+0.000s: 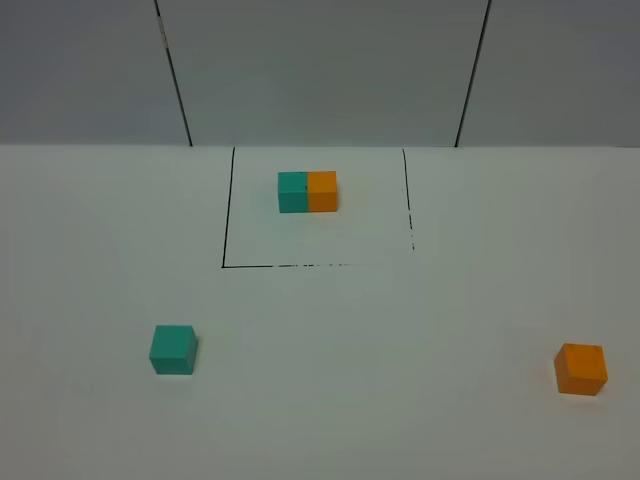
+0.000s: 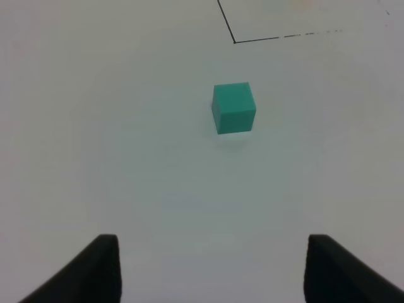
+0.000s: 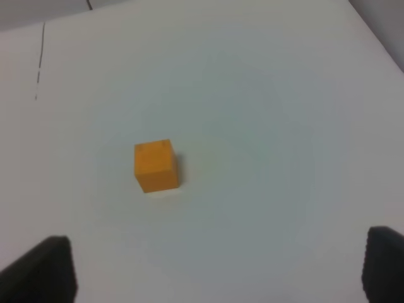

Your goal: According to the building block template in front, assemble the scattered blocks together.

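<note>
The building block template (image 1: pixel 307 191), a teal cube joined to an orange cube, sits inside the black-lined square (image 1: pixel 224 266) at the back of the table. One scattered teal block (image 1: pixel 173 350) lies at the front left; the left wrist view shows it (image 2: pixel 233 108) well ahead of my left gripper (image 2: pixel 211 268), whose black fingertips (image 2: pixel 95 268) stand apart with nothing between them. The scattered orange block (image 1: pixel 581 369) lies at the front right; in the right wrist view it (image 3: pixel 156 165) rests ahead of my right gripper (image 3: pixel 221 271), open wide and empty. Neither arm appears in the exterior high view.
The white table (image 1: pixel 380 380) meets a grey panelled wall (image 1: pixel 320 70) behind. A corner of the black square (image 2: pixel 235 41) shows beyond the teal block. The table's right edge (image 3: pixel 379 38) runs well away from the orange block.
</note>
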`<state>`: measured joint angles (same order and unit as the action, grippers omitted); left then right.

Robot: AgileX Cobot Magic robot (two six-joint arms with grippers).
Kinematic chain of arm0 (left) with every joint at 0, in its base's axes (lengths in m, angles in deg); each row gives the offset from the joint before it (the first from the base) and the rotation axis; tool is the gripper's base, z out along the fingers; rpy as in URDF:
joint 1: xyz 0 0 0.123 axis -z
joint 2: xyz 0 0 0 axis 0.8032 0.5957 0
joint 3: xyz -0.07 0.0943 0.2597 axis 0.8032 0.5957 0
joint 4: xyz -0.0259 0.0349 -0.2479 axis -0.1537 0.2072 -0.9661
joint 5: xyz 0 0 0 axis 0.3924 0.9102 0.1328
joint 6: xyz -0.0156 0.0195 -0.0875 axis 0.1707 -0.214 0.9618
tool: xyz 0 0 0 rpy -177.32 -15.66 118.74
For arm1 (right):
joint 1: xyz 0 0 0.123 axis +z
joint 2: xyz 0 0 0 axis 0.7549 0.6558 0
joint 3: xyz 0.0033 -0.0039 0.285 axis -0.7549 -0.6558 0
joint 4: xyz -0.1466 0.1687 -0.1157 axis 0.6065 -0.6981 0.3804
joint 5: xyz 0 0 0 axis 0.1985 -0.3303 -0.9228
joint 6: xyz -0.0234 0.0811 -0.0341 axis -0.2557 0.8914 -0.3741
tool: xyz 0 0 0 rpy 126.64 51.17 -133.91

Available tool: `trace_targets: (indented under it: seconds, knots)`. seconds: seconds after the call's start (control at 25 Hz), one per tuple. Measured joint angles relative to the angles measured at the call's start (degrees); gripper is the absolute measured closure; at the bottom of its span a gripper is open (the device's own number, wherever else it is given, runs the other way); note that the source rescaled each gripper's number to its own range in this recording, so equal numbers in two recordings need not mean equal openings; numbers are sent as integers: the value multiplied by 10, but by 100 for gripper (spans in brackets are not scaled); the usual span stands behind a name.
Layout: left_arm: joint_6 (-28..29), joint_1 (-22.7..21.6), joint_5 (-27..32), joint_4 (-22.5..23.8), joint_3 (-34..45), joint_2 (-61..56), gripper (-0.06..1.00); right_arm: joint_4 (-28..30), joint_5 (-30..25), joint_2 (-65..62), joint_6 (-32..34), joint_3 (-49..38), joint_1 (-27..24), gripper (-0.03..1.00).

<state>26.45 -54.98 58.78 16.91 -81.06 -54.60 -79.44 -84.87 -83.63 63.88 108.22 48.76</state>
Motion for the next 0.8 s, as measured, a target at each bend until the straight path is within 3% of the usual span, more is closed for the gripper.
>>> trace_targets:
  seconds: [0.8]
  knots:
    - [1, 0, 0, 0, 0, 0, 58, 0, 0, 0, 1, 0, 0, 16]
